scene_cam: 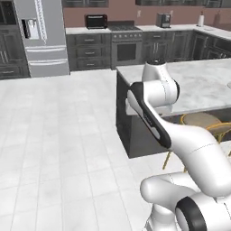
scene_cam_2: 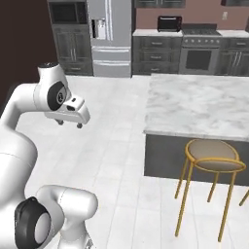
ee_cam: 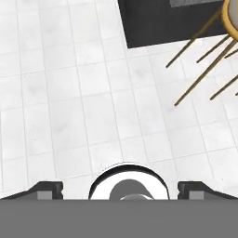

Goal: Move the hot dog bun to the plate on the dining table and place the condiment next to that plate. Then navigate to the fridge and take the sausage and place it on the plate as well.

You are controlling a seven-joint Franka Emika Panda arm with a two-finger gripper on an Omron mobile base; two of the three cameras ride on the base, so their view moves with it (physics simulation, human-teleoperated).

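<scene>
My gripper [scene_cam_2: 70,124] hangs off the folded arm over the white tiled floor, pointing down. In the hand view its fingertips [ee_cam: 44,189] stand wide apart, open, with nothing between them. The steel fridge [scene_cam: 43,40] [scene_cam_2: 112,39] stands shut at the far wall. The marble-topped dining table [scene_cam: 198,81] [scene_cam_2: 204,104] lies to my right. The hot dog bun, condiment, sausage and plate are out of view.
Gold-legged stools [scene_cam_2: 214,156] [scene_cam: 200,119] [ee_cam: 200,69] stand along the table's near side. Dark cabinets, a stove [scene_cam_2: 199,56] and a toaster oven [scene_cam: 96,20] line the back wall. Open tiled floor [scene_cam: 58,149] stretches toward the fridge.
</scene>
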